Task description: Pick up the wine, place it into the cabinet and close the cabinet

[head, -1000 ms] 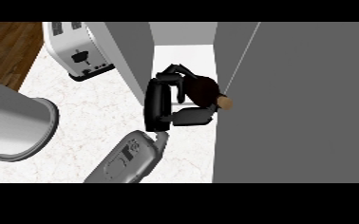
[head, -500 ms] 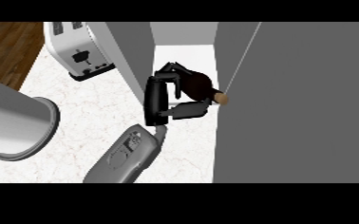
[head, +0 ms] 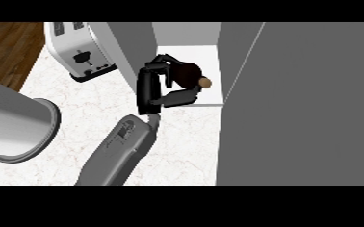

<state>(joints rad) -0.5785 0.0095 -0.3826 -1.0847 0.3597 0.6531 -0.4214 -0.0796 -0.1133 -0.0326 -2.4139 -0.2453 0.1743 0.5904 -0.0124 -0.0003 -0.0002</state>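
At the far left edge of the head view, a strip of dark wooden floor showed beside the pale marbled counter. Below it, a large grey cylindrical object stood at the counter's left edge, its exact nature unclear. Just right of the wood and toward the back sat a white toaster, its slots on top and a lever on its front face.

Nearer the middle, a grey forearm came in from the lower edge and angled up and to the right. Which arm it was could not be told for certain; it appeared to be the left one, as only one arm showed. Its black hand was curled around the wine, a dark bottle with a tan cork end pointing right. Fingers wrapped over the top and under the bottle. Hand and bottle were at the open mouth of the cabinet, over its white shelf floor, between the cabinet's grey left wall and the open grey cabinet door, which filled the right side of the view.
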